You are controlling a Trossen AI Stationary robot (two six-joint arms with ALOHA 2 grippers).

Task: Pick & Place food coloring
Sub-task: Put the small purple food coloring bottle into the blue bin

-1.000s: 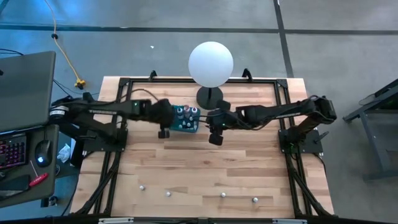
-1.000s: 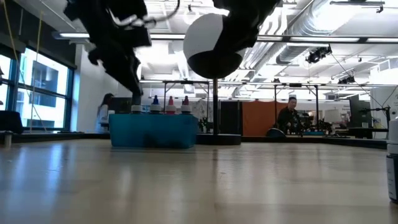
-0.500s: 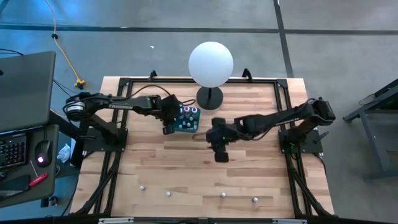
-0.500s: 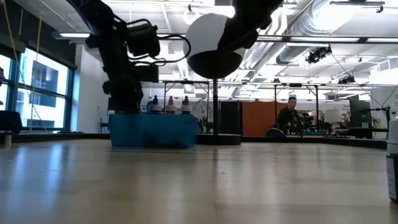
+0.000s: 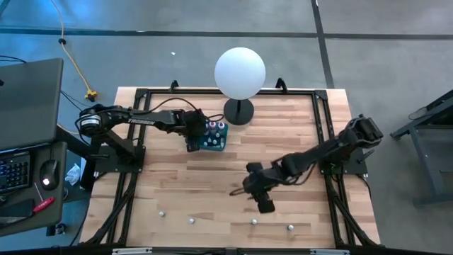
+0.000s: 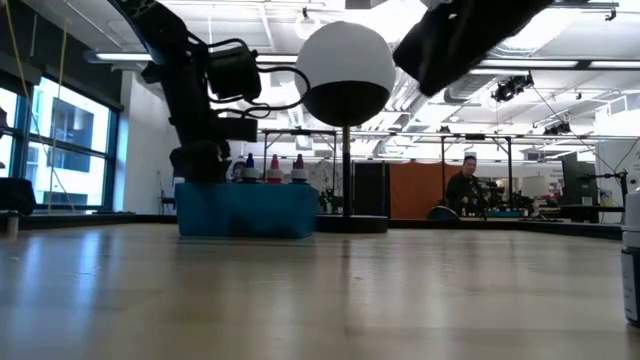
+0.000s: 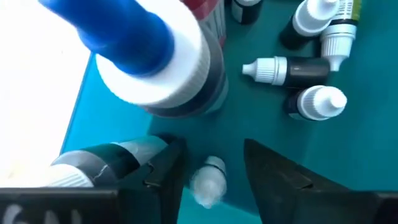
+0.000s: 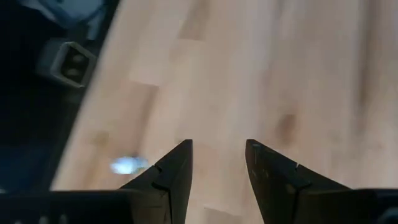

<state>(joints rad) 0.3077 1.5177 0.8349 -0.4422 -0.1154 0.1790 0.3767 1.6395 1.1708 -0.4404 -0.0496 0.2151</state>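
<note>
The place is judged to be in hand: the left gripper [image 7: 211,180] is held open and empty inside the teal tray [image 7: 348,162], a small white-capped bottle [image 7: 208,180] lying between its fingers, so backing away without it is called for next. Beyond the fingertips, the other food coloring bottles [image 7: 298,68] are seen, a large blue-tipped one [image 7: 149,56] looming just beside. Well apart, the right gripper [image 8: 217,174] is held open and empty over bare wooden table [image 8: 298,74].

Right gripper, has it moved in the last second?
Yes. The right gripper has swung away from the globe stand toward the table's near edge.

White globe [image 5: 240,73] on black stand at wood table's [image 5: 212,184] far edge, laptop [image 5: 28,99] & mouse [image 5: 48,172] off to side.
</note>
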